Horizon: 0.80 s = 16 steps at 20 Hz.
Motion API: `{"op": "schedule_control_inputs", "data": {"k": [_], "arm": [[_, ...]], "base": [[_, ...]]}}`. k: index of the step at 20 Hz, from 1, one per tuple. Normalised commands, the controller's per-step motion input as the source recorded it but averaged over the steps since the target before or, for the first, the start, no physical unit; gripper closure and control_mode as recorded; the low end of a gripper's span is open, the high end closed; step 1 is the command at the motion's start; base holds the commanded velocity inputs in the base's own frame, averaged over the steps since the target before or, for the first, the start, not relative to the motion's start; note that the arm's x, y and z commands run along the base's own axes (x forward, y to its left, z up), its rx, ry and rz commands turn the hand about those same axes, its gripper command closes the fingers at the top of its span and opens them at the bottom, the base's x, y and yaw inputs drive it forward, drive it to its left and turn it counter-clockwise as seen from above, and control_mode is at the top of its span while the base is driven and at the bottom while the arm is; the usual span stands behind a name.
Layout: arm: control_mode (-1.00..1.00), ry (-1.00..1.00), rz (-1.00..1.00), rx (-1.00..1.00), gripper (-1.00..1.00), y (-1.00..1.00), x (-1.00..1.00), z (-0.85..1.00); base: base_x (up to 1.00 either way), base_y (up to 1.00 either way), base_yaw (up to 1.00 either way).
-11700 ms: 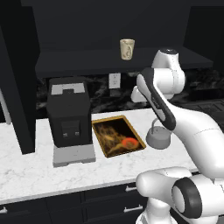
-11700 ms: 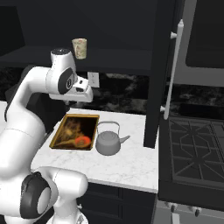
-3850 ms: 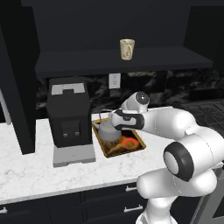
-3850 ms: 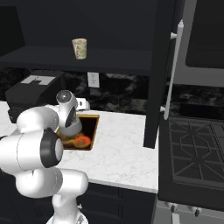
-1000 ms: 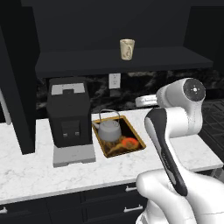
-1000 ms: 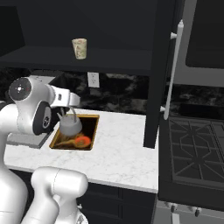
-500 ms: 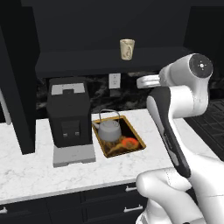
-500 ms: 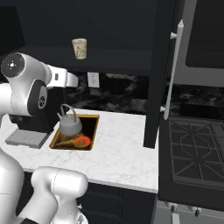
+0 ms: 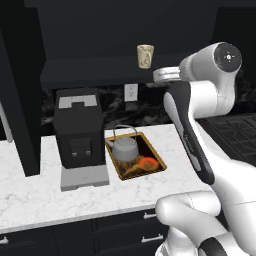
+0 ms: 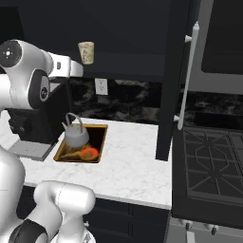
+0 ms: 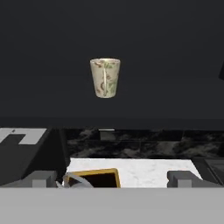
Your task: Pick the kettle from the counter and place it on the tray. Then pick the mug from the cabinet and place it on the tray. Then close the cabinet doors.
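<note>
Hand view, near to far: pincer point(image 11: 112, 178) tips at bottom edge, spread wide, nothing btwn them. Just past them, lower left of frame, corner of tray point(image 11: 114, 174) w/ kettle point(image 11: 75, 183) handle, on white marble desk point(image 11: 144, 168). Mug point(image 11: 105, 77) further off, upper centre of frame, upright on dark cabinet shelf point(image 11: 131, 123), above & well apart from pincer. Left base view: kettle point(image 9: 125, 147) sits in tray point(image 9: 155, 152), frame centre, right of black coffee machine point(image 9: 78, 130); mug point(image 9: 145, 55) top centre.
</note>
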Motion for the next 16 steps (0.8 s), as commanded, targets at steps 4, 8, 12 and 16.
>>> {"op": "schedule_control_inputs", "data": {"k": [4,8,12,16], "arm": [[-1.00,-0.01,0.00,0.00,-1.00,0.16,0.49,0.19],[-1.00,0.00,0.00,0.00,-1.00,0.17,0.53,0.18],[-1.00,-0.01,0.00,0.00,-1.00,0.04,0.42,0.05],[-1.00,-0.04,0.00,0.01,-1.00,-0.01,0.29,-0.04]], "base": [[0.00,0.00,0.00],[0.00,0.00,0.00],[0.00,0.00,0.00],[0.00,0.00,0.00]]}}
